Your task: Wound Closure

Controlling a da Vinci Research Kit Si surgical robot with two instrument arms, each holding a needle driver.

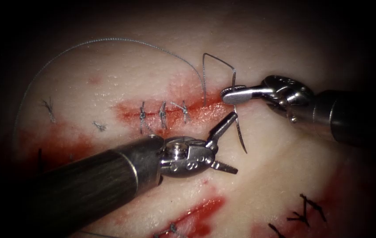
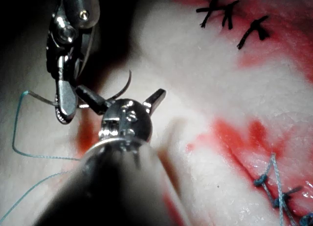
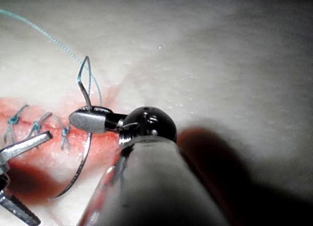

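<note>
The tissue (image 1: 108,83) bears a horizontal cut (image 1: 199,110) closed by three stitches (image 1: 163,113). My right tool (image 1: 234,94) hovers at the cut's right end, shut on the curved needle (image 1: 242,139) about a third along from its tail. The needle is out of the tissue, its tip pointing down just below the cut. Thread (image 1: 108,39) runs from the tail in a wide loop to the left. My left tool (image 1: 236,142) is open and holds nothing, its upper jaw close beside the needle. The right wrist view shows the right tool (image 3: 85,121) gripping the needle (image 3: 80,172).
Red fluid (image 1: 51,143) stains the tissue left of the cut. A second cut (image 1: 196,213) lies near the front, with dark stitches (image 1: 304,211) at the lower right. Cut thread ends (image 1: 49,110) lie at the left. The left tool's shaft (image 1: 86,185) crosses the lower left.
</note>
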